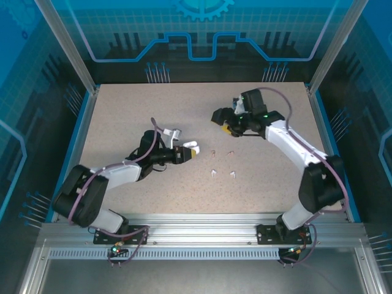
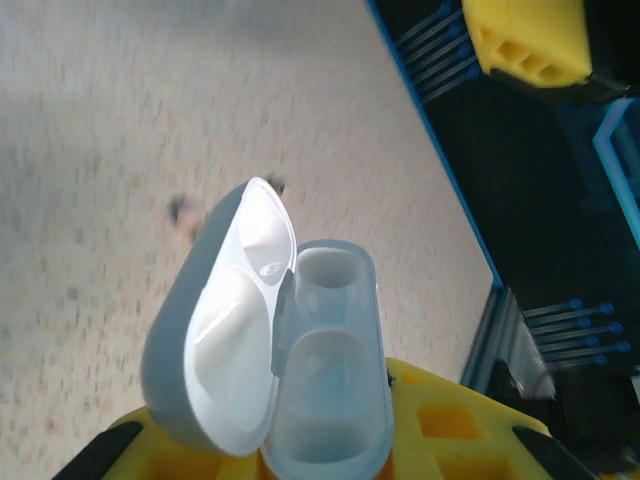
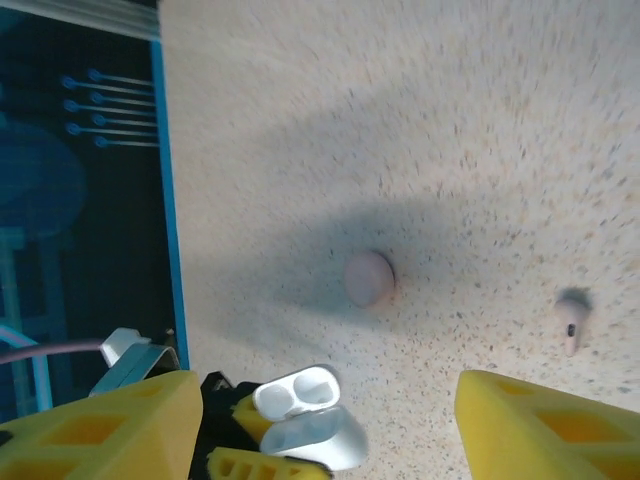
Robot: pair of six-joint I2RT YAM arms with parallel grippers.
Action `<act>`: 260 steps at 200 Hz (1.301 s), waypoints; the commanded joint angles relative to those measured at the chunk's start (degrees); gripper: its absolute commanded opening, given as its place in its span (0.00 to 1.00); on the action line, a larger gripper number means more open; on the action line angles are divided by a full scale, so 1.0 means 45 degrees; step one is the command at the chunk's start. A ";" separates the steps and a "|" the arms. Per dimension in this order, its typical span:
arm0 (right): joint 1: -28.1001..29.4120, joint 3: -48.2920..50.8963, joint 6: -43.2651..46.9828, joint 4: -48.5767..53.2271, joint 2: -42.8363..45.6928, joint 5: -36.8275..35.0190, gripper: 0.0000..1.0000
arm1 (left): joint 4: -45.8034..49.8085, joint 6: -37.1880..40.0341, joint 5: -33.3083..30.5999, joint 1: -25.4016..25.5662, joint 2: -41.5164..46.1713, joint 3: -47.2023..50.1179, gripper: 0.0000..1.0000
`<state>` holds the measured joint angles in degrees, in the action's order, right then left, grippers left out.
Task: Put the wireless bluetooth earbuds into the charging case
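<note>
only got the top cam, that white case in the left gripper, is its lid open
Observer: Yes. The left wrist view shows the charging case, held by the left gripper, with its lid swung open.
Operator: anything in it yet
Observer: No, both wells are empty.
Operator: what's under the other arm, i can't see
Observer: A small rounded pinkish thing lies on the table ahead of the right gripper's spread fingers.
</note>
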<state>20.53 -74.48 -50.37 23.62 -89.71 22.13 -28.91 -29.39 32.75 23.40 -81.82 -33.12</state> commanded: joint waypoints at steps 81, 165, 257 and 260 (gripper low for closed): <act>0.0368 0.3291 0.2149 0.2048 0.2122 -0.3223 0.70 | -0.2854 0.6605 -0.6873 0.2003 0.4668 0.0936 0.00; 0.2400 0.2656 0.1189 0.3757 0.1553 -0.5745 0.70 | -0.1933 0.9504 -0.8853 0.2611 0.4302 0.0347 0.00; 0.4375 0.1100 -0.0068 0.5290 -0.1003 -0.7548 0.65 | 0.0398 0.8471 -1.0022 0.2613 0.5191 0.0387 0.00; 0.4386 0.1087 -0.0092 0.5310 -0.1060 -0.7529 0.65 | 0.0463 0.8348 -1.0058 0.2628 0.5209 0.0388 0.00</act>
<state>39.46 -68.01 -48.10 43.35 -92.47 -8.84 -30.17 12.34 -8.86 34.79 -60.55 -29.95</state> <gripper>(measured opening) 0.657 0.232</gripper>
